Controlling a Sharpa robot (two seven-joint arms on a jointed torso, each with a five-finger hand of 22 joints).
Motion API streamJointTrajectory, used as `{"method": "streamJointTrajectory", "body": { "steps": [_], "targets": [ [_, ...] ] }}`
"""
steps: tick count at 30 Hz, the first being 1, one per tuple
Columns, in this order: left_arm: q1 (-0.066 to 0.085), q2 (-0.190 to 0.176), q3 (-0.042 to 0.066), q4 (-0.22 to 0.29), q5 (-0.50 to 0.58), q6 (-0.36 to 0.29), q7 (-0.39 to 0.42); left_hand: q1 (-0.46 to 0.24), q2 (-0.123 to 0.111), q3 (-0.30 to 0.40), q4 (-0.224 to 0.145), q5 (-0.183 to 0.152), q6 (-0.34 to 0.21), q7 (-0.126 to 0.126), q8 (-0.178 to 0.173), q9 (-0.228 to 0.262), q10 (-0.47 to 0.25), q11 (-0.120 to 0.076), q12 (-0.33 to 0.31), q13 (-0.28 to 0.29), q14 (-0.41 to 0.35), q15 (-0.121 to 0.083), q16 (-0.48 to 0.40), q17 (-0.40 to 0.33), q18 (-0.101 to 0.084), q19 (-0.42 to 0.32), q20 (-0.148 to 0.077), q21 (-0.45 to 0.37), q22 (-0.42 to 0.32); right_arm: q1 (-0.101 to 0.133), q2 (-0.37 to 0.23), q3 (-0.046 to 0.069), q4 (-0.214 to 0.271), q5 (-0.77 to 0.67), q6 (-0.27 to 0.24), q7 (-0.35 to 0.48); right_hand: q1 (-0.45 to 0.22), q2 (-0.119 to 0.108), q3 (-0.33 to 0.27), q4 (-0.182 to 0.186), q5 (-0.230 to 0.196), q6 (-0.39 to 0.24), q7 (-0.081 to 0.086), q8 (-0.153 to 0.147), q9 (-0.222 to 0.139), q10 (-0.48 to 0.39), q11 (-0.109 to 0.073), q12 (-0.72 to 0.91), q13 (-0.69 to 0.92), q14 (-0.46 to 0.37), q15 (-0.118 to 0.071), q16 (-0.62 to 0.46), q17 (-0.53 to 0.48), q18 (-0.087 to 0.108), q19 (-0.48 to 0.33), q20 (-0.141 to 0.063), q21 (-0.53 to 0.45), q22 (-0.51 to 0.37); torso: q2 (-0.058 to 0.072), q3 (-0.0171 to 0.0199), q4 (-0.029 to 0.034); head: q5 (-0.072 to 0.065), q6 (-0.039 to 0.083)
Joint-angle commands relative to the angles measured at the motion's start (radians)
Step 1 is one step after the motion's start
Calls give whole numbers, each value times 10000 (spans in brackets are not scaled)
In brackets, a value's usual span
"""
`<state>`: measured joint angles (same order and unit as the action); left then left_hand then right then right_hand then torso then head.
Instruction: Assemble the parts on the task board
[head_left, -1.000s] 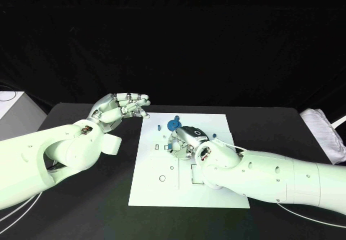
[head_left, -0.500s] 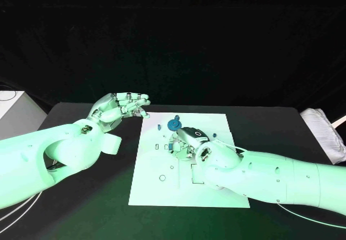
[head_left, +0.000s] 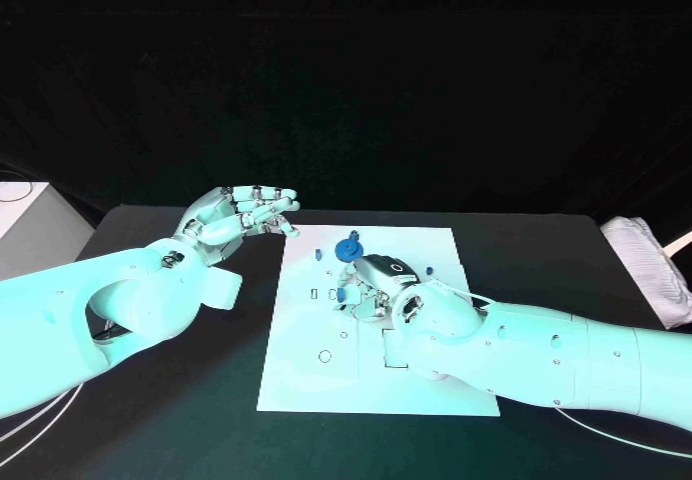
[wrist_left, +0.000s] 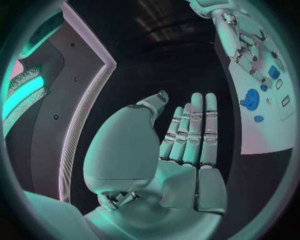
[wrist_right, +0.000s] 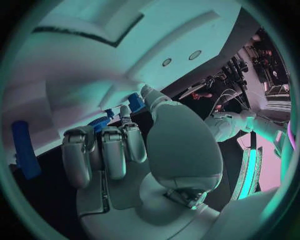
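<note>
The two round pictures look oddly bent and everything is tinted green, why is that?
Wrist views: fisheye lenses curve straight edges, so the task board bows in the left wrist view. Head view: teal light washes the board and both arms against a black backdrop. Right wrist view: the right hand looms large, close to the lens.

board (head_left: 378, 380) at frame centre on tabletop (head_left: 173, 400) | round part (head_left: 348, 249) at board's upper edge | right hand (head_left: 378, 283) over board's upper middle, just below round part | left hand (head_left: 238, 217) upper left, off board's corner
</note>
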<state>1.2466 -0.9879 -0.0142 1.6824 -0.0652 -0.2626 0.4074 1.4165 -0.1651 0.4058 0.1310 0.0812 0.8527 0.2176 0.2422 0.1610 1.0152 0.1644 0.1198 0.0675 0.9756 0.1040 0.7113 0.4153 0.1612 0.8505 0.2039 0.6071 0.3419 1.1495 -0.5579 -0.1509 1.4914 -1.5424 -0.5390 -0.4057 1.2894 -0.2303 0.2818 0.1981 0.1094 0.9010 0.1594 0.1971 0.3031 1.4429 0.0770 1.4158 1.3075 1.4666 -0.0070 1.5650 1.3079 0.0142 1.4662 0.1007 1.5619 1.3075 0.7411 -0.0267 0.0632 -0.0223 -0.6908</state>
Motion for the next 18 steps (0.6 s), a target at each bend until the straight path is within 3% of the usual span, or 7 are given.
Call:
{"method": "streamJointTrajectory", "body": {
  "steps": [1,5,10,13,16,17,18],
  "targets": [
    [7,7,6,21,-38,174,43,-98,35,67,-10,-68,21,135,11,16,55,40,-28,16,-54,-15,49,-8,169,-72,14,58,14,-7,-8,-1,30,-35,-169,131,209,156,-536,203,-47,-82,12,-65,-27,-73,6,-66,1179,1020,107,20,2535,-106,978,56,-39,2530,3,2,3,-8,0],
    [7,14,6,8,-39,186,28,-98,35,67,-10,-68,21,135,11,16,55,40,-28,16,-54,-15,49,-8,169,-72,14,58,14,-7,-63,-2,104,-23,-268,157,603,313,-1287,625,-108,-112,31,-98,-76,-89,18,-75,1156,1016,116,15,2522,-98,963,69,-70,2508,0,0,6,-2,6],
    [7,53,6,-97,-176,146,-121,-142,20,88,-18,-71,14,137,10,25,70,38,-33,21,-49,-18,108,-10,177,-119,23,129,60,6,-436,25,594,58,-454,291,740,330,-1489,785,-87,-119,36,-109,-94,-90,23,-73,1153,1015,120,11,2514,-96,960,72,-78,2503,-25,19,-1,20,-1],
    [6,98,6,-162,-360,139,-493,-228,0,85,-6,-78,-31,128,-11,29,237,2,55,61,167,-65,346,68,203,-61,5,295,150,131,-783,71,971,611,-515,914,919,357,-1632,880,71,-228,65,-183,-134,-65,43,-41,1176,1017,132,14,2522,-99,966,79,-67,2512,-49,30,-34,27,-29],
    [7,142,6,-221,-753,282,-1087,-633,-15,-42,255,-85,-56,40,57,82,766,-130,547,285,462,-180,938,359,210,75,-70,597,315,399,-1177,99,1339,1571,-410,1956,1360,490,-1597,849,308,-586,183,-408,-231,-466,137,-461,796,968,203,-67,2331,60,656,129,-668,2054,-82,24,-89,37,-12],
    [8,172,6,-254,-968,308,-1279,-841,-25,-157,405,-93,1,1,161,132,883,-182,739,383,868,-229,1398,574,226,308,-123,823,426,501,-1334,108,1484,1911,-348,2262,1528,551,-1567,848,379,-688,219,-468,-256,-533,175,-506,751,978,237,-51,2371,88,598,159,-779,1973,-95,26,-101,60,-10],
    [8,207,6,-298,-1190,298,-1441,-966,-41,-304,525,-93,27,-146,333,220,1302,-373,1334,706,1682,-452,2432,1080,242,931,-344,1462,751,608,-1496,115,1635,2221,-299,2483,1614,552,-1565,842,408,-714,237,-485,-264,-589,192,-551,705,977,252,-52,2371,115,543,177,-884,1896,-113,30,-111,90,-15]
  ]
}}
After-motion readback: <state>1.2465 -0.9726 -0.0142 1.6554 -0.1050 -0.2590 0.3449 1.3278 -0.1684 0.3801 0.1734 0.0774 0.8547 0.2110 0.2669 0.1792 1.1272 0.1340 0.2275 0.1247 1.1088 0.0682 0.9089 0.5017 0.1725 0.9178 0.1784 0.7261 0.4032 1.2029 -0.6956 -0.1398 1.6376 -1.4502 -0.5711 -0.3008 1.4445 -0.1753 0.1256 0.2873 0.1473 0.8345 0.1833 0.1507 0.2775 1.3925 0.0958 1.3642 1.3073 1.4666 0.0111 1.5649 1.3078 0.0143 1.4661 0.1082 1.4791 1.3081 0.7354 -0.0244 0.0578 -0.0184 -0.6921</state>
